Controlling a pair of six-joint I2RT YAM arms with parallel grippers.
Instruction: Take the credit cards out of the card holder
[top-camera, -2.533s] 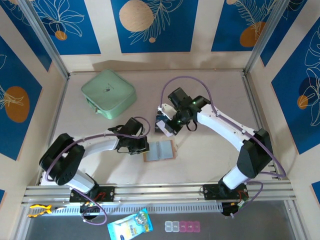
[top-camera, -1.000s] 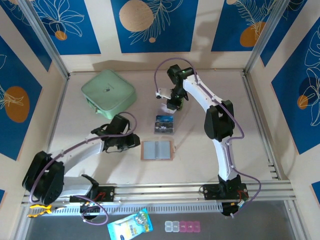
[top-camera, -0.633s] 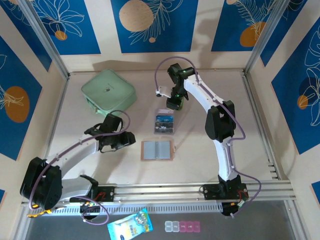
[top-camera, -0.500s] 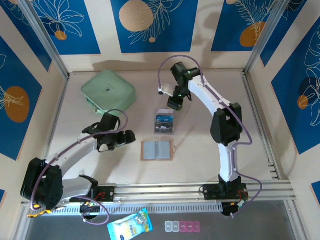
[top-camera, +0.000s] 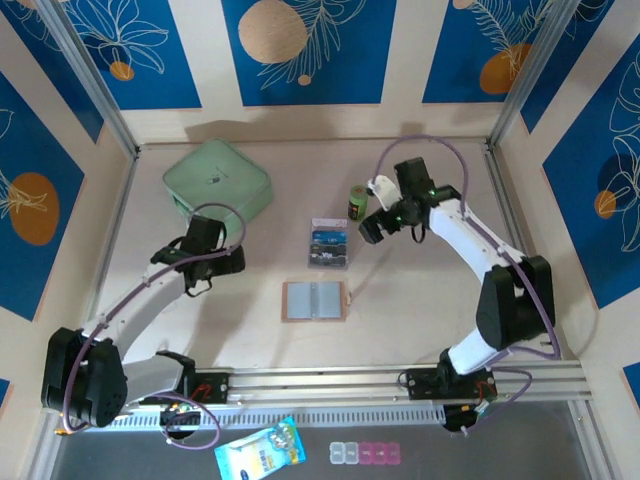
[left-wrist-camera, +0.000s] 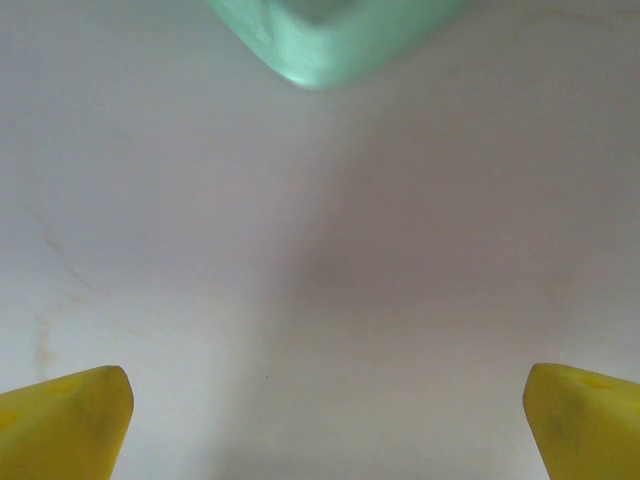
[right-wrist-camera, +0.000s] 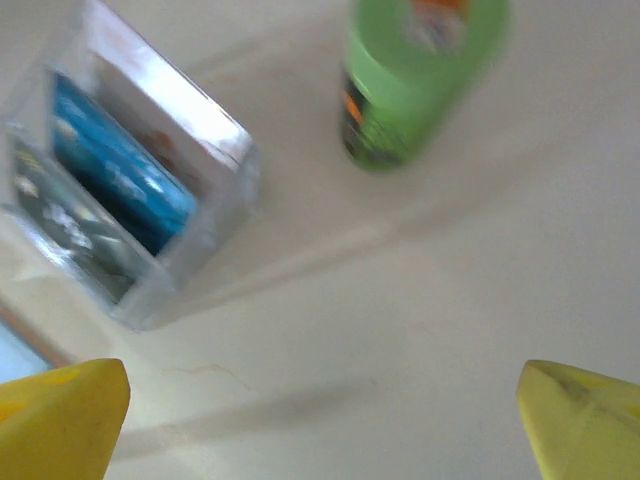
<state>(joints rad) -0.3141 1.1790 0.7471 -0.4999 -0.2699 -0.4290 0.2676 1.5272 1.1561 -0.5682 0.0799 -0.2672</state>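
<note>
Over bare table (top-camera: 400, 300), the right gripper (right-wrist-camera: 322, 425) hangs with its 2 yellow fingertips (right-wrist-camera: 60, 420) wide apart, holding nothing. At 11 o'clock in its wrist view stands a clear plastic box (right-wrist-camera: 215, 135) with the credit cards (right-wrist-camera: 120, 175) upright inside. A green bottle (right-wrist-camera: 415, 80) stands at 12 o'clock. The left gripper (left-wrist-camera: 325, 425), also spread and empty, faces a mint-green case (left-wrist-camera: 330, 40). Seen from above, the card holder (top-camera: 315, 300) lies open and flat at 6 o'clock of the box, apart from both arms.
</note>
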